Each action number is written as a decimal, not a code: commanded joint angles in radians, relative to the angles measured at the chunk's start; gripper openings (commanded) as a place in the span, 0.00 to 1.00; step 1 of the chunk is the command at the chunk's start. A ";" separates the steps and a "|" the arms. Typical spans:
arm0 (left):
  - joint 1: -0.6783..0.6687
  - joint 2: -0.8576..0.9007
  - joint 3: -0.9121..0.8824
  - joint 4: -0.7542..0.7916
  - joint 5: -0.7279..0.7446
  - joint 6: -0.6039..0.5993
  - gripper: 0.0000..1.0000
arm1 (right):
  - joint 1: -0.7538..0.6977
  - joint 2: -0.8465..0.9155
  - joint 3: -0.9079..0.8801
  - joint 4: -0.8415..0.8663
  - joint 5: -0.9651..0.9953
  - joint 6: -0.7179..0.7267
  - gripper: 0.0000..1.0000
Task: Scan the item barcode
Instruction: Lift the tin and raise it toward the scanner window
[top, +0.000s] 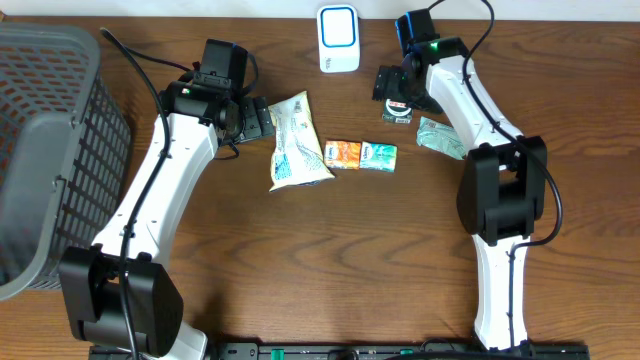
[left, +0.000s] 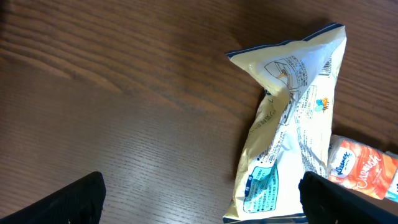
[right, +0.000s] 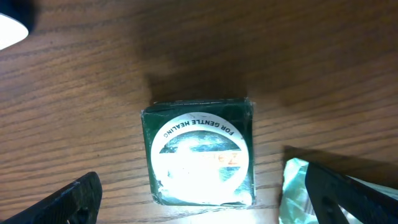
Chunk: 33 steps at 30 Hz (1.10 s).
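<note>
Currently my right gripper (right: 208, 199) hovers with fingers spread, empty, over the green box (right: 199, 152), near the white scanner (top: 338, 38). My left gripper (left: 208, 202) is likewise spread, beside the snack bag (left: 292, 118).

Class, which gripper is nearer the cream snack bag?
Left. The left gripper sits just beside the cream snack bag; the right gripper hovers over the green box, farther away.

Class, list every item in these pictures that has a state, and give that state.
left gripper: fingers open, holding nothing
right gripper: fingers open, holding nothing
snack bag: lying flat, untouched
green box: lying flat, round label up
orange pack: lying flat, against teal pack
green wrapper: crumpled
</note>
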 joint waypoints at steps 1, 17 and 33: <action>0.003 0.000 -0.001 -0.003 -0.002 -0.002 0.98 | 0.001 0.050 -0.014 0.003 -0.014 0.034 0.99; 0.003 0.000 -0.001 -0.003 -0.002 -0.002 0.98 | 0.003 0.093 -0.074 0.074 -0.008 -0.125 0.86; 0.003 0.000 -0.001 -0.003 -0.002 -0.002 0.98 | 0.002 0.089 -0.039 0.038 -0.135 -0.125 0.54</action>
